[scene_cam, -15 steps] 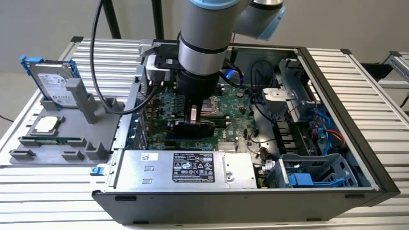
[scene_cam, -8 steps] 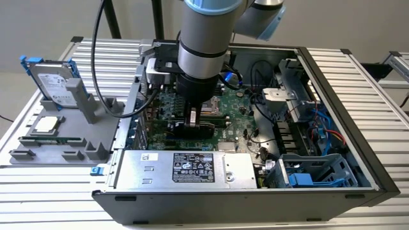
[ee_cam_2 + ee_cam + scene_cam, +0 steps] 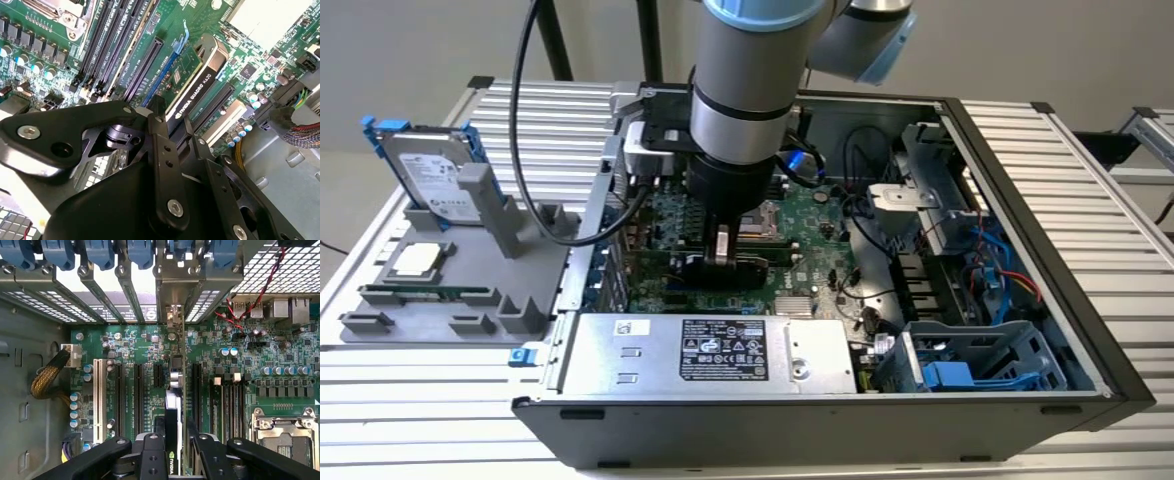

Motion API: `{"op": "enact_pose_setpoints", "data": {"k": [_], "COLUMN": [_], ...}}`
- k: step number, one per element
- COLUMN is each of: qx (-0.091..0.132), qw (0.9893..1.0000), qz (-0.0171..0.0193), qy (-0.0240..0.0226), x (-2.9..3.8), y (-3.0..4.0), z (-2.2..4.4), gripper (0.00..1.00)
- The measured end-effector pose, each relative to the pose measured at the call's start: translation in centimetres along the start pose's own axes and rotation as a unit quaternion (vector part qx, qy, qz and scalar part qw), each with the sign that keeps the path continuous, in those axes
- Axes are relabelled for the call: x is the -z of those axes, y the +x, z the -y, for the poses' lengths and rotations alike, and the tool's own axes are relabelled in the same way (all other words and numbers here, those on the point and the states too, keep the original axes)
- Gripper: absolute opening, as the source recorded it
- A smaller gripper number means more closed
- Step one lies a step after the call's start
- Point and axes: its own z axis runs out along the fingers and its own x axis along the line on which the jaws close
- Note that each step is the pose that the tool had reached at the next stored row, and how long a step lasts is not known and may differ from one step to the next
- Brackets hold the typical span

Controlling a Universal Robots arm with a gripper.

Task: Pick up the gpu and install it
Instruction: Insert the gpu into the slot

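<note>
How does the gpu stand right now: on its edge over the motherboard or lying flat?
On its edge. In both wrist views the gpu stands upright among the motherboard's slots, gripper shut on it.

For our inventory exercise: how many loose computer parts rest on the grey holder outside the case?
3 on the grey holder: a hard drive standing at the far end, a processor chip flat in the middle, a memory stick on edge nearest. None seems hidden.

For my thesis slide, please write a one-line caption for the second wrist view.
The gripper holds the gpu upright on edge over the motherboard's expansion slots.
</note>
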Motion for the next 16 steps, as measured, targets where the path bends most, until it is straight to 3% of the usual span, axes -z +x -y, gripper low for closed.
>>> {"op": "enact_pose_setpoints", "data": {"k": [16], "qx": [0.0], "qw": [1.0], "qz": [-0.0003], "qy": [0.0], "x": [-0.02], "y": [-0.05], "z": [-0.2], "gripper": [0.0]}}
